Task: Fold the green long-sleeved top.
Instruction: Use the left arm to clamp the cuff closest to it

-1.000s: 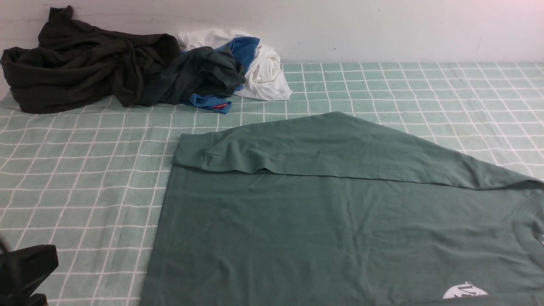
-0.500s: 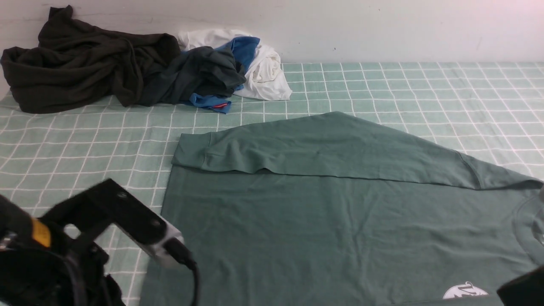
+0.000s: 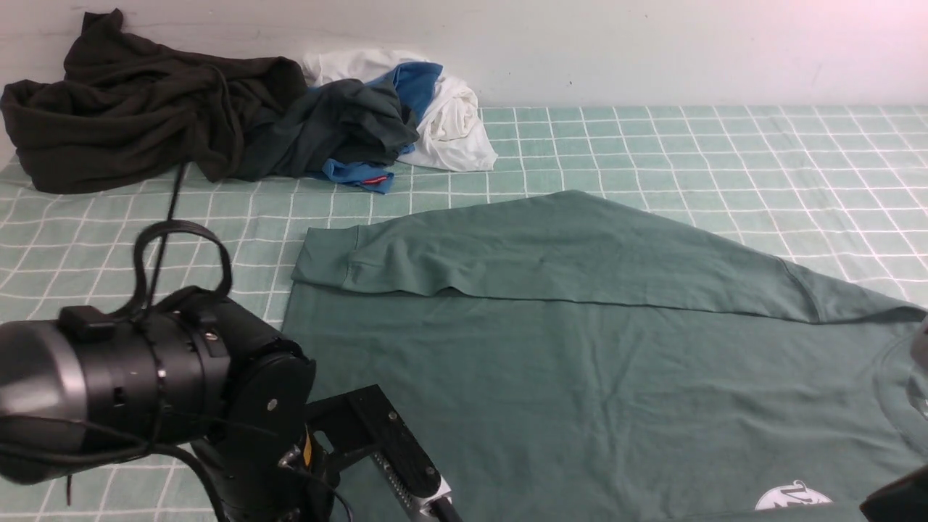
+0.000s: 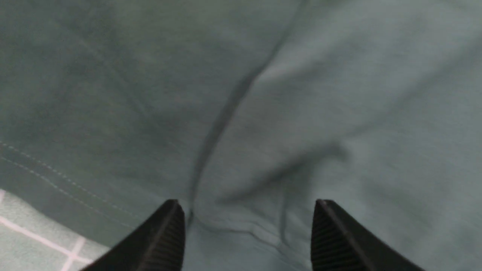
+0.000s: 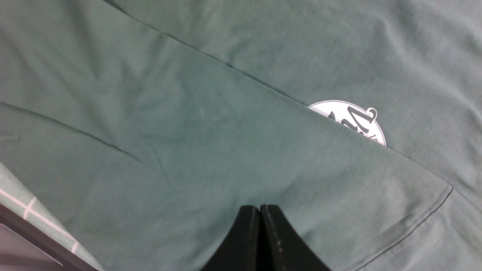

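Since both arms sit at the near edge, start there: left jaws are spread wide, ribbed pads [image 4: 165, 233] either side of a cloth edge, nothing gripped; can't tell if pads touch fabric. Right jaws are pressed tip to tip well above the cloth, no fabric seen betw. them. The green long-sleeved top [image 3: 580, 377] lies flat on the desk [image 3: 725, 145], under & ahead of both jaws, long axis running L–R: hem [image 3: 292, 304] at robot's left, collar [image 3: 881, 377] at its right. Left arm [image 3: 145, 384] is over the hem-end near corner, w/ hem stitching & a bit of checked cloth [image 4: 34, 241] in its wrist view; right arm [image 3: 902, 500] is nearer the white logo [image 5: 350, 120], half covered by a layer folded in from the near side. Further back, far sleeve [image 3: 551, 254] lies folded across the body, cuff [image 3: 326, 257] toward the hem end. Judging by that, sleeves look tucked in, so next is prob. a fold bringing one end of the long axis over the other, left jaws best placed for the hem end. Beyond, by the wall, very dark garment [image 3: 130, 109] & grey-green garment [image 3: 341, 123] w/ blue & white cloth lie heaped, well apart from the top.
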You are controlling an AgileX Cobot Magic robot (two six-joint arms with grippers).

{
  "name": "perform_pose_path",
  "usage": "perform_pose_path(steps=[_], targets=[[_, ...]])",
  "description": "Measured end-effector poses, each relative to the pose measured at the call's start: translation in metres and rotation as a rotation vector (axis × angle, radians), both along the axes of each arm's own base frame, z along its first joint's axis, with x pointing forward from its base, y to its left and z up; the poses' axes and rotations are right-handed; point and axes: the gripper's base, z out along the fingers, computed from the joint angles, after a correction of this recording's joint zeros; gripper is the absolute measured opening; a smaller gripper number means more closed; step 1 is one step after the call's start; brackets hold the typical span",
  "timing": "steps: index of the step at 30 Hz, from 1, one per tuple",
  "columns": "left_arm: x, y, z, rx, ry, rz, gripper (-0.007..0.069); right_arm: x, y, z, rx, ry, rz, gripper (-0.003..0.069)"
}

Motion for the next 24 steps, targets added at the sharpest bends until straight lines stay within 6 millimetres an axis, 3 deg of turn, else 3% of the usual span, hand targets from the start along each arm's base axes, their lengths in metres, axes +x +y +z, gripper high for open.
perform_pose_path(steps=[9, 15, 18, 21, 24], targets=[[0.009, -0.004, -0.016, 0.025, -0.012, 0.043, 0.0408, 0.003, 0.001, 0.001, 0.013, -0.031, -0.004, -0.0014], [0.008, -0.006, -0.017, 0.014, 0.021, 0.074, 0.0223, 0.002, 0.002, 0.001, 0.022, -0.028, -0.005, -0.0014], [0.007, -0.006, -0.017, 0.011, 0.032, 0.083, 0.0062, 0.002, 0.002, 0.001, 0.028, -0.026, -0.005, -0.0014], [0.006, -0.005, -0.011, 0.009, 0.019, 0.077, 0.0020, 0.002, 0.002, 0.001, 0.028, -0.026, -0.006, -0.0014], [0.012, -0.006, 0.008, 0.009, -0.023, 0.058, 0.0016, 0.002, 0.002, 0.001, 0.029, -0.025, -0.006, -0.0014]])
